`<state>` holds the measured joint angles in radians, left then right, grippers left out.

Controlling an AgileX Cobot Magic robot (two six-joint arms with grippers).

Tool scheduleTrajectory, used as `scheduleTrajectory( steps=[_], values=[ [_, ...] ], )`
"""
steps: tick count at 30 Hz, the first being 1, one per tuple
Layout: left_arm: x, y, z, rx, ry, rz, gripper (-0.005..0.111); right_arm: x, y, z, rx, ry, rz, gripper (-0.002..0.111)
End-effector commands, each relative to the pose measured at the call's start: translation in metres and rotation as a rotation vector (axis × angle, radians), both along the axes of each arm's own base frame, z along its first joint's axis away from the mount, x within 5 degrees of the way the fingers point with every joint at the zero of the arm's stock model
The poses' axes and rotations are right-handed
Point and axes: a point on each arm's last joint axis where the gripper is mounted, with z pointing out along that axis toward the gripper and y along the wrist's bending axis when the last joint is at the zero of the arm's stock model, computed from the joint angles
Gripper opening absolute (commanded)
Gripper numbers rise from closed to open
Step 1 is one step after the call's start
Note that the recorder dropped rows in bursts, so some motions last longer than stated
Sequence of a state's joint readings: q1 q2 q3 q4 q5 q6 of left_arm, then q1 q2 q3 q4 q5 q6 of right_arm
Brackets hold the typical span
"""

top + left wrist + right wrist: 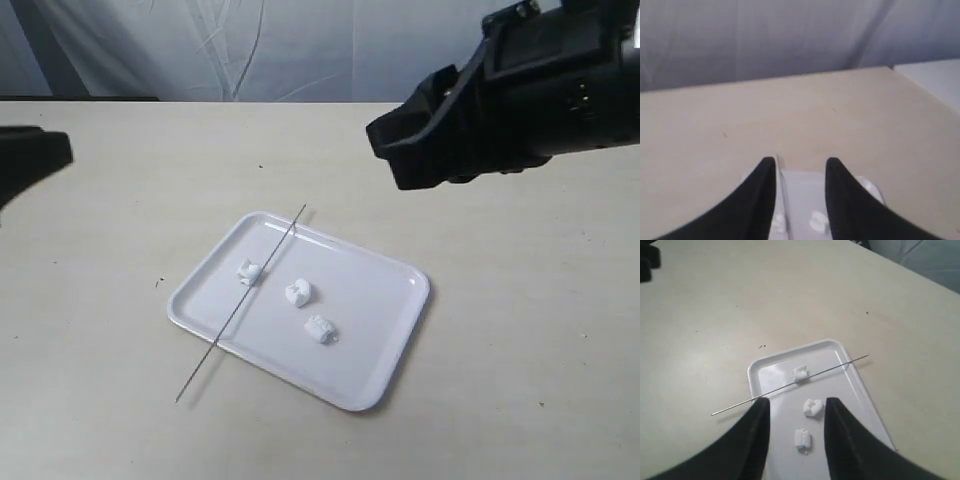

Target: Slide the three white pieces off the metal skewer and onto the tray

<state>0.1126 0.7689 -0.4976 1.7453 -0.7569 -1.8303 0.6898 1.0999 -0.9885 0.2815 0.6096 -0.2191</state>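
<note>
Lying free on glossy white rectangular tray [375, 335]: two small white chunks [298, 291] | third chunk [248, 270] touching thin grey metal skewer [204, 360] laid across tray rim, threading unclear | left gripper [800, 162], right gripper [796, 402]: fingers part open, empty, aloft.

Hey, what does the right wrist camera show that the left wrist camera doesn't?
Only the right wrist view: the open right hand, the whole skewer lying across the tray, and all three pieces on it. Only the left wrist view: the open left hand close up and a paler surface past the table's edge. Both: table, part of the tray, grey curtain.
</note>
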Motion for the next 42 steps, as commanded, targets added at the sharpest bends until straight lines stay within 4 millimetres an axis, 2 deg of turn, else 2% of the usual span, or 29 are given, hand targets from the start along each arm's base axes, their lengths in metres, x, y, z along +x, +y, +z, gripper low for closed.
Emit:
scheduleTrajectory(
  steps=[1, 6, 12, 13, 16, 17, 20, 23, 26, 27, 29, 30, 31, 34, 35, 37, 40, 42],
  values=[
    [-0.031, 0.007, 0.026, 0.017, -0.202, 0.136, 0.033, -0.011, -0.015, 0.014, 0.006, -0.064, -0.028, 0.036],
    [-0.063, 0.002, 0.040, 0.025, -0.355, 0.138, 0.033, -0.023, -0.026, 0.011, 0.043, -0.108, -0.040, 0.035],
    [-0.107, -0.003, 0.051, 0.127, -0.615, 0.157, 0.033, -0.043, -0.044, -0.012, 0.086, -0.138, -0.068, 0.032],
    [-0.125, -0.005, 0.052, 0.140, -0.698, 0.159, 0.033, -0.053, -0.053, -0.018, 0.109, -0.159, -0.075, 0.032],
    [-0.151, -0.009, 0.046, 0.150, -0.809, 0.161, 0.033, -0.076, -0.072, -0.026, 0.200, -0.176, -0.111, 0.032],
    [-0.147, -0.008, 0.041, 0.148, -0.790, 0.165, 0.033, -0.088, -0.082, -0.030, 0.243, -0.209, -0.120, 0.032],
    [-0.140, -0.009, 0.027, 0.145, -0.739, 0.138, 0.033, -0.108, -0.102, -0.036, 0.287, -0.309, -0.129, 0.032],
    [-0.126, -0.003, 0.005, 0.129, -0.660, 0.192, 0.033, -0.118, -0.116, -0.042, 0.252, -0.411, -0.140, 0.032],
    [-0.108, 0.006, -0.030, 0.003, -0.483, 0.280, 0.033, -0.122, -0.127, -0.054, 0.174, -0.415, -0.200, 0.032],
    [-0.105, 0.007, -0.038, 0.001, -0.457, 0.288, 0.033, -0.122, -0.129, -0.057, 0.147, -0.389, -0.220, 0.032],
    [-0.099, 0.005, -0.067, -0.016, -0.356, 0.247, 0.033, -0.121, -0.132, -0.062, 0.108, -0.350, -0.251, 0.032],
    [-0.099, 0.001, -0.071, -0.079, -0.312, 0.214, 0.033, -0.121, -0.132, -0.062, 0.108, -0.350, -0.251, 0.032],
    [-0.104, -0.008, -0.072, -0.239, -0.213, 0.112, 0.033, -0.121, -0.133, -0.062, 0.094, -0.351, -0.254, 0.032],
    [-0.124, -0.031, -0.072, -0.302, -0.146, -0.217, 0.033, -0.120, -0.137, -0.065, 0.045, -0.347, -0.297, 0.032],
    [-0.137, -0.040, -0.073, -0.301, -0.113, -0.391, 0.033, -0.121, -0.139, -0.069, 0.051, -0.337, -0.335, 0.032],
    [-0.137, -0.040, -0.076, -0.269, -0.107, -0.392, 0.033, -0.121, -0.140, -0.079, 0.064, -0.348, -0.373, 0.032],
    [-0.136, -0.039, -0.084, -0.182, -0.077, -0.380, 0.033, -0.116, -0.140, -0.107, 0.117, -0.446, -0.443, 0.032],
    [-0.136, -0.039, -0.086, -0.152, -0.067, -0.375, 0.033, -0.115, -0.141, -0.115, 0.137, -0.470, -0.471, 0.032]
  ],
)
